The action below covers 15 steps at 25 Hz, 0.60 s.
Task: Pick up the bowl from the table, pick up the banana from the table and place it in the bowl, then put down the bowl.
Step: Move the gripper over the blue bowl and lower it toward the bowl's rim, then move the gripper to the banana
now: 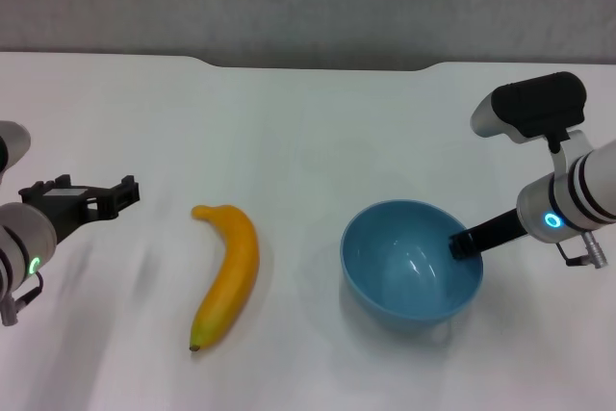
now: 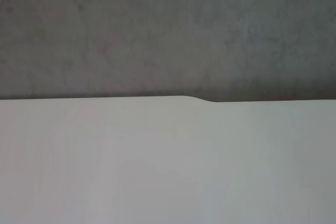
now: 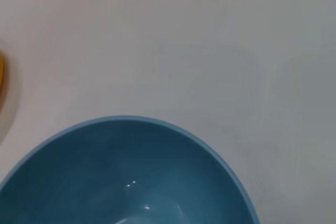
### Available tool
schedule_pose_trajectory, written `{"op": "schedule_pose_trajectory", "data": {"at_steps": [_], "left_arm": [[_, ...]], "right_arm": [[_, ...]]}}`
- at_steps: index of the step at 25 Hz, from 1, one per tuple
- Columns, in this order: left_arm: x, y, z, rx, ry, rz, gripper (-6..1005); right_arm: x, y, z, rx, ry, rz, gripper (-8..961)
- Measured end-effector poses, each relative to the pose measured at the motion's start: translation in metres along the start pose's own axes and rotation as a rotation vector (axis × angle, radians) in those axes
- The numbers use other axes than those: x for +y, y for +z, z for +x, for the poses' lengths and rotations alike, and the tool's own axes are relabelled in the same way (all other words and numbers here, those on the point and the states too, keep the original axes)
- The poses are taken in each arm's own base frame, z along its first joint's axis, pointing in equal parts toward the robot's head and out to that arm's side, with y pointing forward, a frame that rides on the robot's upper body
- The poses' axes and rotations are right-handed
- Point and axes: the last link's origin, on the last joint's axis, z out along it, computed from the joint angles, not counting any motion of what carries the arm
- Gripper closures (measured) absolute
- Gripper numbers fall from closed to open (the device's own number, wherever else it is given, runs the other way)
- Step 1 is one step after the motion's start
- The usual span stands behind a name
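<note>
Gripping bowl (image 1: pixel 411 262) rim, right gripper (image 1: pixel 462 241) fingers clamped | left gripper (image 1: pixel 101 195) fingers apart, beside banana (image 1: pixel 227 271) on desk (image 1: pixel 289 122) | risk: one-sided rim hold may let bowl tip.

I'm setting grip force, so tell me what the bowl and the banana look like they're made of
The bowl looks like glazed ceramic or hard glossy plastic: smooth light-blue walls with small bright highlights inside; which one, the look leaves open. The banana has an even, slightly waxy yellow-orange skin with no blemishes, so possibly a plastic replica, though it could be real fruit.
</note>
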Motion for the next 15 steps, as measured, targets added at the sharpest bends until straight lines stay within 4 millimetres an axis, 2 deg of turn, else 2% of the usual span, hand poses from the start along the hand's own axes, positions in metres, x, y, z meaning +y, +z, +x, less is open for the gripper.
{"op": "schedule_pose_trajectory", "data": {"at_steps": [9, 15], "left_arm": [[0.008, -0.002, -0.002, -0.028, 0.009, -0.015, 157], [0.032, -0.011, 0.006, -0.111, 0.028, -0.072, 159]], "right_arm": [[-0.001, -0.005, -0.003, -0.071, 0.013, -0.009, 908], [0.0, -0.015, -0.009, -0.133, 0.005, -0.013, 920]]}}
